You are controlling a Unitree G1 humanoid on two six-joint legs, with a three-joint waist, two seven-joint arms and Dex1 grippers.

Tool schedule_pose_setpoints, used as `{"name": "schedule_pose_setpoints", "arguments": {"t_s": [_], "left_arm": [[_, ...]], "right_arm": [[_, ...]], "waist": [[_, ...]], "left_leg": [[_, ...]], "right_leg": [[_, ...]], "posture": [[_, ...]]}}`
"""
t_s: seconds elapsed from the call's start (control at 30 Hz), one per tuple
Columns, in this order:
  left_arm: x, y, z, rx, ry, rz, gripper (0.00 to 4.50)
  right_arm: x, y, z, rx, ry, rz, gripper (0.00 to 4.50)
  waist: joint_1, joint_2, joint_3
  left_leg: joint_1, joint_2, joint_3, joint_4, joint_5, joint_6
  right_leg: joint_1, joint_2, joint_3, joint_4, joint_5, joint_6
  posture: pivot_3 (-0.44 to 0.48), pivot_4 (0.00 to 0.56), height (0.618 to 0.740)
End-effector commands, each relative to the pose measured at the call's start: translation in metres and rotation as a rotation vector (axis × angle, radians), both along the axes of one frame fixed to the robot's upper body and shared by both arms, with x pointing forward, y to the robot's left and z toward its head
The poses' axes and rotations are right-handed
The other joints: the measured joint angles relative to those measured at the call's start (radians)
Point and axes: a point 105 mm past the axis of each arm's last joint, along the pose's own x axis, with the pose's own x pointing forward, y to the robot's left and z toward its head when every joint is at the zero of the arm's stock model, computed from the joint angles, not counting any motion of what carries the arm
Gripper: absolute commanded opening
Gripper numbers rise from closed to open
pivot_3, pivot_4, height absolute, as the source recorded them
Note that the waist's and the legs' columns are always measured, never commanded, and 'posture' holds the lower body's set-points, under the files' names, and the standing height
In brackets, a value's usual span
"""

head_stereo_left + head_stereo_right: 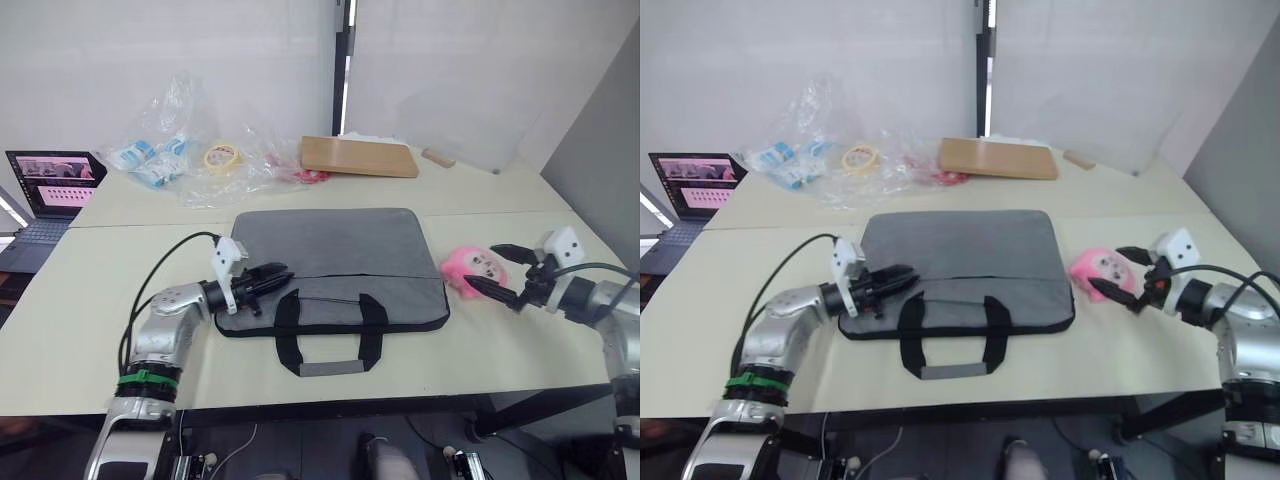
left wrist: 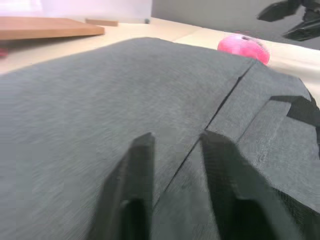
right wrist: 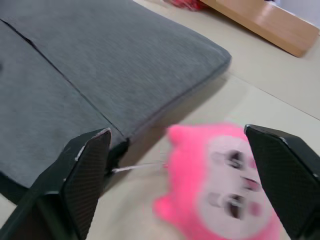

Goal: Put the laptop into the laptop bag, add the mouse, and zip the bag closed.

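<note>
Laptop bag (image 1: 335, 262) unmarked, no legible writing, left hand (image 1: 283, 275) narrowly apart over it, right hand (image 1: 497, 270) spread wide.

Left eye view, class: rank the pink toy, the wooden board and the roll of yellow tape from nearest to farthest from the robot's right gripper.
1. Pink toy: right beside the right gripper, between it and the bag.
2. Wooden board: at the table's far edge, centre.
3. Roll of yellow tape: far edge too, but well over to the left, by the plastic bags.
</note>
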Motion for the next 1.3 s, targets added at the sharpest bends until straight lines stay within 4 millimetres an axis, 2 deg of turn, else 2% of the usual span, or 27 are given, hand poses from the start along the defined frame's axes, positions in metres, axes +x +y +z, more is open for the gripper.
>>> {"name": "schedule_pose_setpoints", "arguments": {"t_s": [0.03, 0.13, 0.2, 0.4, 0.5, 0.63, 0.77, 1.2, 1.3], "left_arm": [[-0.005, 0.025, 0.037, -0.006, -0.098, 0.062, 2.88], [-0.016, 0.081, 0.055, 0.056, -0.131, 0.222, 3.86], [-0.025, 0.114, 0.055, 0.116, -0.127, 0.322, 4.45], [-0.044, 0.198, 0.048, 0.263, -0.042, 0.601, 4.45], [-0.049, 0.225, 0.042, 0.347, -0.015, 0.687, 4.45], [-0.052, 0.243, 0.039, 0.439, -0.007, 0.719, 4.45], [-0.05, 0.251, 0.045, 0.413, -0.013, 0.736, 4.45], [-0.046, 0.242, 0.038, 0.397, -0.014, 0.695, 4.45], [-0.045, 0.244, 0.043, 0.395, -0.029, 0.705, 4.45]], "right_arm": [[-0.004, -0.007, 0.041, -0.009, -0.109, 0.017, 4.5], [-0.001, -0.028, 0.059, -0.124, -0.153, -0.032, 4.5], [0.003, -0.041, 0.065, -0.213, -0.189, -0.081, 4.5], [0.009, -0.063, 0.062, -0.282, -0.16, -0.139, 4.5], [0.009, -0.076, 0.054, -0.294, -0.126, -0.175, 4.5], [0.008, -0.088, 0.045, -0.281, -0.087, -0.212, 4.5], [0.006, -0.093, 0.04, -0.278, -0.068, -0.222, 4.5], [0.006, -0.098, 0.038, -0.254, -0.078, -0.244, 4.5], [0.006, -0.099, 0.037, -0.251, -0.078, -0.248, 4.5]], "waist": [[0.001, 0.0, 0.001], [-0.005, 0.0, 0.001], [-0.014, 0.0, 0.001], [-0.028, 0.001, 0.004], [-0.028, 0.001, 0.008], [-0.028, 0.002, 0.008], [-0.028, 0.002, 0.008], [-0.028, 0.001, 0.008], [-0.027, 0.001, 0.008]], "left_leg": [[0.0, 0.0, 0.0, 0.0, 0.0, 0.0], [-0.002, -0.001, 0.001, -0.002, 0.0, -0.001], [-0.001, -0.002, 0.002, -0.005, 0.002, -0.004], [-0.002, -0.002, 0.002, -0.009, 0.006, -0.014], [-0.002, -0.001, 0.0, -0.01, 0.008, -0.02], [-0.005, 0.001, -0.001, -0.01, 0.009, -0.021], [-0.008, 0.001, -0.001, -0.01, 0.009, -0.021], [-0.008, 0.002, -0.001, -0.01, 0.009, -0.021], [-0.009, 0.002, -0.001, -0.009, 0.009, -0.021]], "right_leg": [[0.0, 0.0, -0.001, 0.0, 0.0, 0.0], [-0.004, -0.001, -0.001, 0.0, 0.0, 0.0], [-0.011, -0.001, -0.001, 0.001, 0.0, 0.0], [-0.011, -0.001, -0.015, 0.002, -0.005, -0.008], [-0.011, -0.001, -0.019, 0.005, -0.006, -0.01], [-0.011, -0.002, -0.019, 0.008, -0.007, -0.012], [-0.011, -0.001, -0.018, 0.009, -0.007, -0.012], [-0.011, -0.002, -0.018, 0.009, -0.007, -0.012], [-0.011, -0.002, -0.019, 0.009, -0.007, -0.012]], "posture": [[0.0, 0.15, 0.74], [0.0, 0.15, 0.74], [0.0, 0.15, 0.74], [0.0, 0.15, 0.74], [0.0, 0.15, 0.74], [0.0, 0.15, 0.74], [0.0, 0.15, 0.74], [0.0, 0.15, 0.74], [0.0, 0.15, 0.74]]}}
